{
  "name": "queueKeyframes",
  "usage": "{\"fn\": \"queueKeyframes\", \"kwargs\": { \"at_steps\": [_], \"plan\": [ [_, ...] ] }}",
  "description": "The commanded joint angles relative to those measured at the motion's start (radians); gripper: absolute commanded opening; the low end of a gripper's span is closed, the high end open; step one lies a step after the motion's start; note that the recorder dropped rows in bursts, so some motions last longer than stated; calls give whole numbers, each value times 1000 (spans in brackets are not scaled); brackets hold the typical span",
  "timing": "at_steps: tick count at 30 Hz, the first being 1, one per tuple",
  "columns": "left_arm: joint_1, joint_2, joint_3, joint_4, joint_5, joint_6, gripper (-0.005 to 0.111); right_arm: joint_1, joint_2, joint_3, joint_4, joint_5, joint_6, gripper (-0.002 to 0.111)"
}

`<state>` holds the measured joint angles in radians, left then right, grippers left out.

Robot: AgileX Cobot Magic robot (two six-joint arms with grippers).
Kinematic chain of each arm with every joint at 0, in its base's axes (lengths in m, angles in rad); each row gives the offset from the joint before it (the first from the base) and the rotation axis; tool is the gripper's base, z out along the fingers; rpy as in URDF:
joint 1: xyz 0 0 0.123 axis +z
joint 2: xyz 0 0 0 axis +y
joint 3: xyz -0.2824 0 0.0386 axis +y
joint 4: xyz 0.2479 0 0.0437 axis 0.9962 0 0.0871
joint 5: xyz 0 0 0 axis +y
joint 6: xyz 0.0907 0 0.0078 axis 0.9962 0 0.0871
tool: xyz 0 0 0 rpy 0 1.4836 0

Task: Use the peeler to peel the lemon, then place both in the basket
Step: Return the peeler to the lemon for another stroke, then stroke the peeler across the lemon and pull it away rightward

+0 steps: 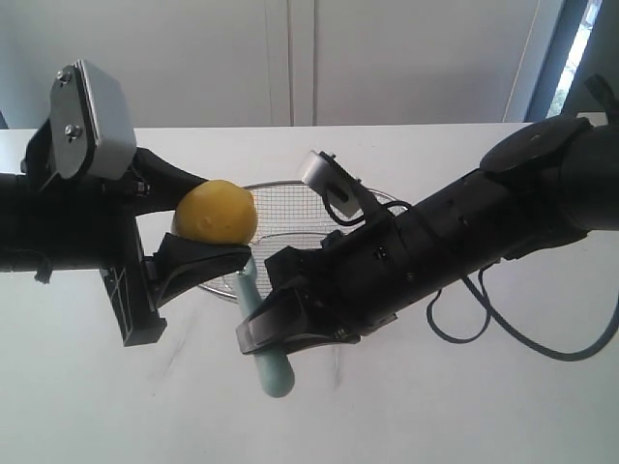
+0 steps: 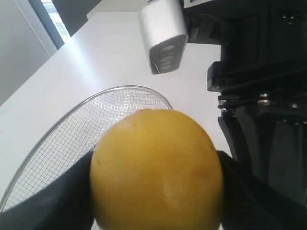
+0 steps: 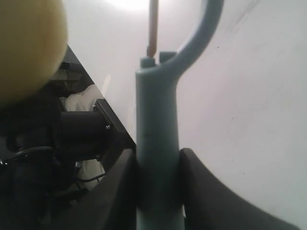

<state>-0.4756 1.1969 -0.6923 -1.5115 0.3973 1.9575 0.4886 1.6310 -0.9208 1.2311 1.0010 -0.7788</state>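
Right gripper (image 3: 158, 165) pinches the one peeler (image 1: 272, 371); left gripper (image 1: 200, 222) clamps the one lemon (image 1: 219, 210), with one basket (image 1: 290, 205) behind them.

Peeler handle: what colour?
Pale teal-green, plain with no pattern. The peeler shows best in the right wrist view.

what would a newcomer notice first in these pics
A bright yellow lemon, clamped in the left jaws, hangs above the white table in front of a wire basket. Beside it, the right jaws grip a pale teal peeler, its head close to the lemon.
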Motion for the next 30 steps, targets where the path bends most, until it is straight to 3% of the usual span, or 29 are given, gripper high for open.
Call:
{"fn": "queueKeyframes", "kwargs": {
  "at_steps": [1, 30],
  "plan": [
    [-6, -9, -6, -25, -29, 159, 0, 4, -2, 4, 31, 25, -4, 0],
    [-6, 36, -6, -25, -63, 159, 0, 4, -2, 4, 19, -40, -5, 0]
  ]
}}
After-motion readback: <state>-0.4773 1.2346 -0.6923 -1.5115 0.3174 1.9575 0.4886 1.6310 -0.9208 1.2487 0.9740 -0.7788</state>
